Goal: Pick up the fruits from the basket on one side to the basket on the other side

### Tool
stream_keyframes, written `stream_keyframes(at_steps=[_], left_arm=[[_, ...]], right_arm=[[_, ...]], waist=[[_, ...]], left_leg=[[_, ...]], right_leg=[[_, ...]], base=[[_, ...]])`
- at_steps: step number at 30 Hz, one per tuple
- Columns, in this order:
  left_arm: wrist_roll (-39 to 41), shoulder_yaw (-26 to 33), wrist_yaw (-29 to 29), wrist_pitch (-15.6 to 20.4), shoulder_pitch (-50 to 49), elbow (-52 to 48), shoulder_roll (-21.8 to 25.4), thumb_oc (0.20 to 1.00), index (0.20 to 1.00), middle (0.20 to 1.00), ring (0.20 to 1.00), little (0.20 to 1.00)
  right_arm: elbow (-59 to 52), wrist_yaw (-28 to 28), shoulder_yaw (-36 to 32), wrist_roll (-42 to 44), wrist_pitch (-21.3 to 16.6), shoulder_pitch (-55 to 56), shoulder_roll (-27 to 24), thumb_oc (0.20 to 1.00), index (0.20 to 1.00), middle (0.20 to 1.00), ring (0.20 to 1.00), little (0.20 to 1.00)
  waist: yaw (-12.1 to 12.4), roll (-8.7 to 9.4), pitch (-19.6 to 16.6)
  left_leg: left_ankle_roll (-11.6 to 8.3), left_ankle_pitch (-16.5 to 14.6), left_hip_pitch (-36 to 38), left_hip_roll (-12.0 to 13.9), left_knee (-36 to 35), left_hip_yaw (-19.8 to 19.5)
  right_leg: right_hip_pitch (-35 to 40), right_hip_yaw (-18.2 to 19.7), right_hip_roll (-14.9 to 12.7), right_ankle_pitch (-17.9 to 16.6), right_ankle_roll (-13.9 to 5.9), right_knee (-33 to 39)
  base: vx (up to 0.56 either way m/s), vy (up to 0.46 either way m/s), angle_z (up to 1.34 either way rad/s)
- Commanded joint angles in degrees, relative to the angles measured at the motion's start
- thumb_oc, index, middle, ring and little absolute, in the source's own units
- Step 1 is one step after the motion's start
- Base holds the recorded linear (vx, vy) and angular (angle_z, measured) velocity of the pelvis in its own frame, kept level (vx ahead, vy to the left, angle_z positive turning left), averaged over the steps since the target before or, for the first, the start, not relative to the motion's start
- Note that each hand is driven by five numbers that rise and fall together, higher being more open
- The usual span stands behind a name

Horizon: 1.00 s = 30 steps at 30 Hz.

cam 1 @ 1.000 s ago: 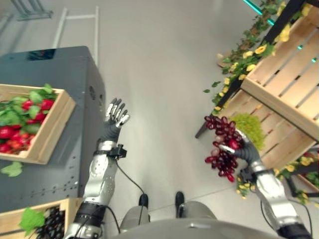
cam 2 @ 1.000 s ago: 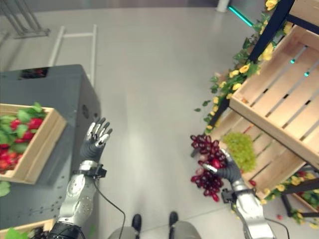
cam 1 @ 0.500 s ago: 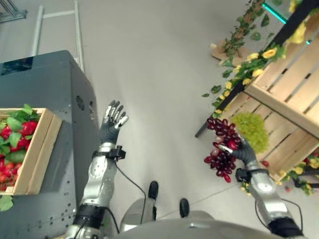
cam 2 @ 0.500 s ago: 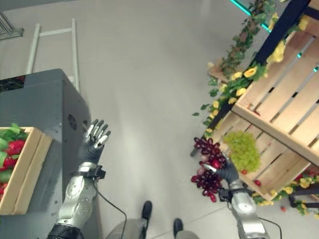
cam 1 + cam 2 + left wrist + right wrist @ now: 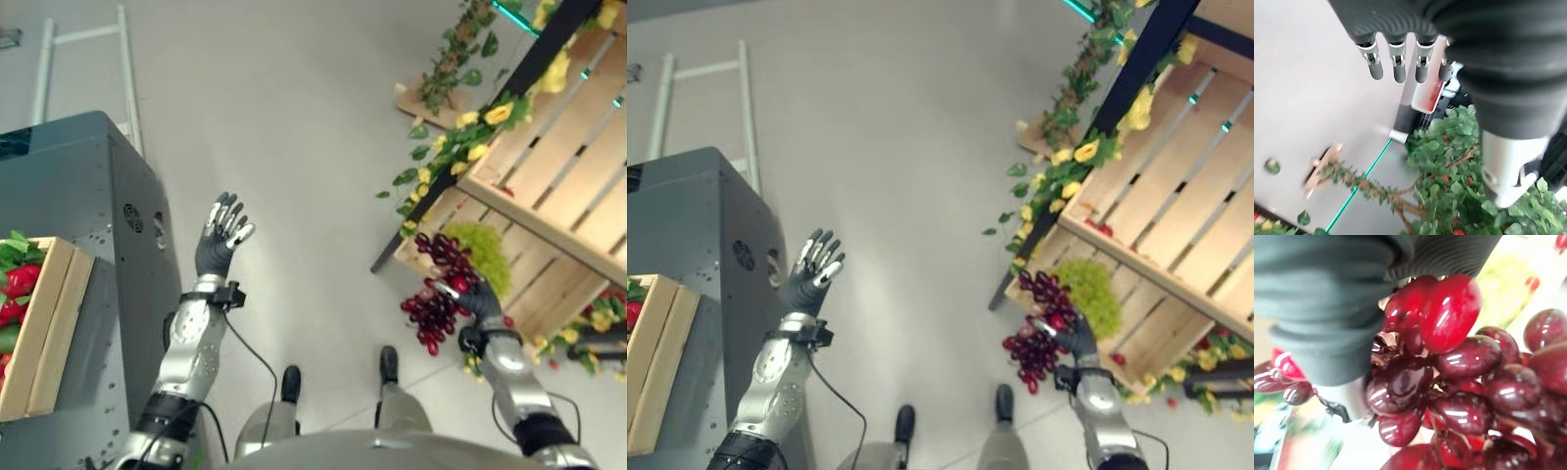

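Note:
My right hand (image 5: 478, 297) is shut on a bunch of red grapes (image 5: 435, 305), held in the air at the right, just in front of the lower wooden crate (image 5: 549, 284). The red grapes (image 5: 1459, 382) bulge close against the hand in the right wrist view. A bunch of green grapes (image 5: 482, 253) lies in that lower crate. My left hand (image 5: 219, 238) is raised over the floor beside the grey cabinet (image 5: 88, 255), open with fingers (image 5: 1396, 63) straight and nothing in it. At the far left a wooden crate (image 5: 44, 333) of red fruit and green leaves sits on the cabinet.
An upper slatted crate (image 5: 558, 157) stands on a dark-framed rack (image 5: 529, 69) at the right, wound with green leaves and yellow flowers (image 5: 460, 147). A white metal frame (image 5: 83, 39) lies on the floor at the back left. Bare grey floor (image 5: 294, 147) lies between cabinet and rack.
The whole view has shifted to the right, so the cabinet and its crates have slid toward the left edge. My right hand still holds the red grapes, now nearer the lower crate.

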State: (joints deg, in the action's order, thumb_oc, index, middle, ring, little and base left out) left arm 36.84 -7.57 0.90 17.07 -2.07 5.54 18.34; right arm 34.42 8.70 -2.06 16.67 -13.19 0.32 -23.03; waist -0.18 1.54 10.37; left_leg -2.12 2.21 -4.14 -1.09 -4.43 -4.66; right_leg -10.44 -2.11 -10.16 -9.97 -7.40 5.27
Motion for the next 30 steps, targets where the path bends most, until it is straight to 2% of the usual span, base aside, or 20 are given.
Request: stream_keyframes(at_steps=[1, 14, 18, 20, 22, 23, 24, 25, 26, 27, 28, 30], left_arm=[[-0.49, 0.47, -0.48, 2.24, 4.23, -2.66, -0.23, 1.0, 1.0, 1.0, 1.0, 1.0], [1.57, -2.32, -0.97, 1.61, 5.19, -3.27, 0.54, 1.0, 1.0, 1.0, 1.0, 1.0], [2.23, -4.26, -1.28, 1.39, 5.4, -3.96, 1.52, 1.0, 1.0, 1.0, 1.0, 1.0], [2.55, -5.83, -1.39, 0.96, 5.35, -4.04, 1.94, 1.0, 1.0, 1.0, 1.0, 1.0], [2.59, -6.25, -1.38, 0.75, 5.52, -4.01, 2.09, 1.0, 1.0, 1.0, 1.0, 1.0], [2.76, -6.88, -1.46, 0.54, 5.7, -4.0, 2.3, 1.0, 1.0, 1.0, 1.0, 1.0], [2.72, -7.43, -1.44, 0.29, 5.88, -4.1, 2.48, 1.0, 1.0, 1.0, 1.0, 1.0], [2.61, -8.11, -1.57, 0.06, 6.11, -4.23, 2.87, 1.0, 1.0, 1.0, 1.0, 1.0], [2.53, -8.6, -1.85, -0.54, 6.6, -4.69, 2.98, 1.0, 1.0, 1.0, 1.0, 1.0], [2.52, -8.52, -1.84, -0.56, 6.6, -4.7, 2.9, 1.0, 1.0, 1.0, 1.0, 1.0], [2.31, -8.6, -1.85, -1.1, 7.28, -4.48, 2.92, 1.0, 1.0, 1.0, 1.0, 1.0], [2.53, -8.41, -1.9, -1.31, 7.48, -4.29, 2.66, 1.0, 1.0, 1.0, 1.0, 1.0]], right_arm=[[-1.03, 2.38, -3.95, 3.17, -3.61, -7.48, -5.31, 0.2, 0.2, 0.2, 0.2, 0.2], [5.67, 5.59, -3.97, 4.78, -2.96, -19.44, -17.73, 0.2, 0.2, 0.2, 0.2, 0.2], [12.77, 6.26, -1.76, 6.61, -2.41, -27.12, -24.0, 0.2, 0.2, 0.2, 0.2, 0.2], [20.46, 6.42, 1.16, 8.6, -1.68, -33.96, -28.32, 0.2, 0.2, 0.2, 0.2, 0.2], [23.2, 6.16, 2.85, 8.93, -1.33, -36.61, -29.72, 0.2, 0.2, 0.2, 0.2, 0.2], [26.12, 6.07, 4.16, 9.13, -0.78, -38.73, -31.28, 0.228, 0.228, 0.228, 0.228, 0.228], [29.49, 5.79, 6.03, 8.5, 0.08, -40.77, -32.64, 0.84, 0.84, 0.84, 0.84, 0.84], [32.4, 5.05, 8.18, 7.06, 1.36, -42.45, -33.72, 1.0, 1.0, 1.0, 1.0, 1.0], [36.01, 5.44, 12.51, 3.55, 3.02, -46.14, -34.73, 1.0, 1.0, 1.0, 1.0, 1.0], [36.16, 5.43, 12.76, 3.53, 3.01, -46.45, -34.74, 1.0, 1.0, 1.0, 1.0, 1.0], [36.31, 5.87, 15.95, -2.74, 4.6, -46.59, -34.87, 1.0, 1.0, 1.0, 1.0, 1.0], [35.16, 6.35, 17.06, -5.46, 5.13, -46.46, -34.56, 1.0, 1.0, 1.0, 1.0, 1.0]], waist=[[-0.02, -0.38, 1.42], [0.45, -4.35, 7.06], [0.83, -5.49, 8.68], [1.34, -6.09, 9.65], [1.42, -6.32, 10.12], [1.58, -6.43, 10.4], [1.82, -6.6, 10.62], [2.25, -6.57, 10.83], [2.22, -6.95, 11.42], [2.12, -7.01, 11.45], [2.01, -7.08, 11.77], [1.72, -7.11, 11.69]], left_leg=[[0.93, -4.22, -2.21, -1.03, 2.96, -1.04], [-1.31, -0.07, -8.47, 1.36, 1.15, -0.15], [-1.77, 0.7, -9.88, 1.73, 0.93, -0.02], [-1.99, 1.02, -10.51, 2.05, 0.85, 0.15], [-2.09, 1.21, -10.79, 2.2, 0.83, 0.25], [-2.2, 1.36, -11.05, 2.26, 0.8, 0.25], [-2.27, 1.5, -11.19, 2.31, 0.75, 0.14], [-2.38, 1.73, -11.35, 2.37, 0.66, 0.05], [-2.54, 2.04, -11.48, 2.51, 0.48, -0.17], [-2.55, 2.04, -11.47, 2.52, 0.46, -0.18], [-2.66, 2.22, -11.44, 2.55, 0.44, -0.42], [-2.72, 2.14, -11.37, 2.58, 0.44, -0.63]], right_leg=[[-0.84, -2.43, -0.81, 4.63, -2.44, -3.37], [-6.89, -1.67, 1.0, 4.88, -0.71, -3.61], [-9.0, -1.27, 1.34, 5.02, -0.38, -4.8], [-10.2, -0.99, 1.69, 5.07, -0.26, -5.56], [-10.68, -0.9, 1.83, 5.01, -0.17, -5.83], [-10.9, -0.84, 1.85, 4.97, -0.15, -5.9], [-11.02, -0.83, 1.91, 4.97, -0.09, -5.94], [-11.04, -0.98, 1.97, 4.99, -0.08, -5.99], [-11.18, -1.05, 2.13, 5.2, 0.01, -6.36], [-11.18, -1.07, 2.14, 5.22, 0.02, -6.38], [-11.16, -1.09, 2.23, 5.43, 0.11, -6.7], [-10.98, -1.22, 2.31, 5.58, 0.19, -6.7]], base=[[-0.1, -0.09, -0.2], [-0.09, -0.071, -0.07], [-0.05, -0.042, -0.05], [-0.03, -0.064, -0.03], [-0.02, -0.048, -0.02], [-0.01, -0.043, -0.07], [-0.01, -0.064, -0.09], [-0.01, -0.072, -0.09], [-0.01, -0.049, -0.03], [-0.01, -0.051, 0.02], [0.0, 0.0, 0.0], [0.01, -0.031, 0.03]])
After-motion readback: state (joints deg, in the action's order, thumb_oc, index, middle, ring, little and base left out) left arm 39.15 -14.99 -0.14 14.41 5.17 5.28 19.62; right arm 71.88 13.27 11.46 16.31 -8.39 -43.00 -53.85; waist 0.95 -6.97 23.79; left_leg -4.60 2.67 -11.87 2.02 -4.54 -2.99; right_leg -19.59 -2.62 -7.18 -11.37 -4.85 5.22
